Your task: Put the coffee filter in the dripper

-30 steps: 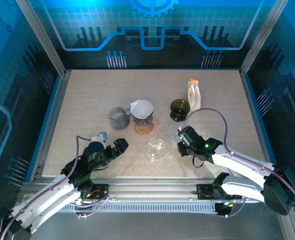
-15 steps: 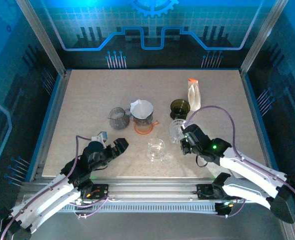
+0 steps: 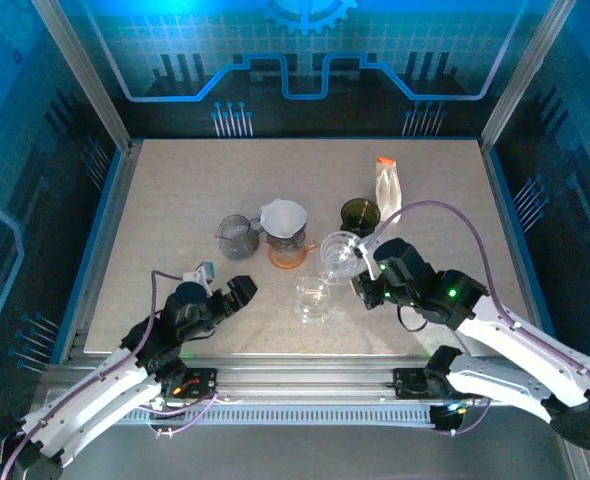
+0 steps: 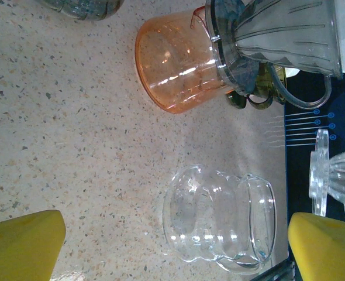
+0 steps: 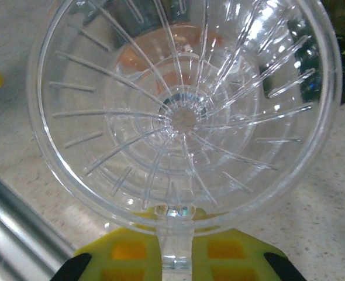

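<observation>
The left claw (image 3: 227,284) hangs released at seven o'clock. The white paper cone filter (image 3: 283,214) perches above the orange translucent cup (image 3: 291,256), ten o'clock from the clear ribbed plastic dripper (image 3: 339,254), which the right claw (image 3: 361,272) grasps, lifted.

Speckled table (image 3: 175,190) holds carafe (image 3: 312,298) (clear glass), orange server (image 3: 291,256), grey jug (image 3: 238,237) — green cup (image 3: 359,217).

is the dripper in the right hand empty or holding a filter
Empty: the clear dripper shows bare ribs to its centre, no paper.
</observation>
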You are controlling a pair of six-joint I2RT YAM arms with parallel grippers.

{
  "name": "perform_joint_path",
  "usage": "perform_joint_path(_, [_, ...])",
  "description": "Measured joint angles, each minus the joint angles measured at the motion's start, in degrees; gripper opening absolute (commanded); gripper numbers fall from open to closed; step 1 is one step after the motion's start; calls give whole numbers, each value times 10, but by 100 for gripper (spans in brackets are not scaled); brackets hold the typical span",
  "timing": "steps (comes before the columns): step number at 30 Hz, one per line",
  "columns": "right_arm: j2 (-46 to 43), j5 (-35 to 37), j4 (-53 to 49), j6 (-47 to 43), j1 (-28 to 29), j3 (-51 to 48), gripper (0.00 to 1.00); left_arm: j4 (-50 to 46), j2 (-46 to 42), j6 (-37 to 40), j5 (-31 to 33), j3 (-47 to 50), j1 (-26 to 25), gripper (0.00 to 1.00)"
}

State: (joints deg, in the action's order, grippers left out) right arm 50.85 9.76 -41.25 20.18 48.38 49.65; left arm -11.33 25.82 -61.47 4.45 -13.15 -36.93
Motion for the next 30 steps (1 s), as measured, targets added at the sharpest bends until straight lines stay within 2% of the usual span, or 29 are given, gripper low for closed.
perform_joint_path(6, [47,-3,-21,-13,68,45,9,0,0,0,0,0,0,99])
perform_joint_path(12, [87,8,-33,-23,108,62,9,0,0,1,0,0,0,99])
perform_joint_path(30, [116,22,-42,-23,125,63,10,-4,0,2,0,0,0,99])
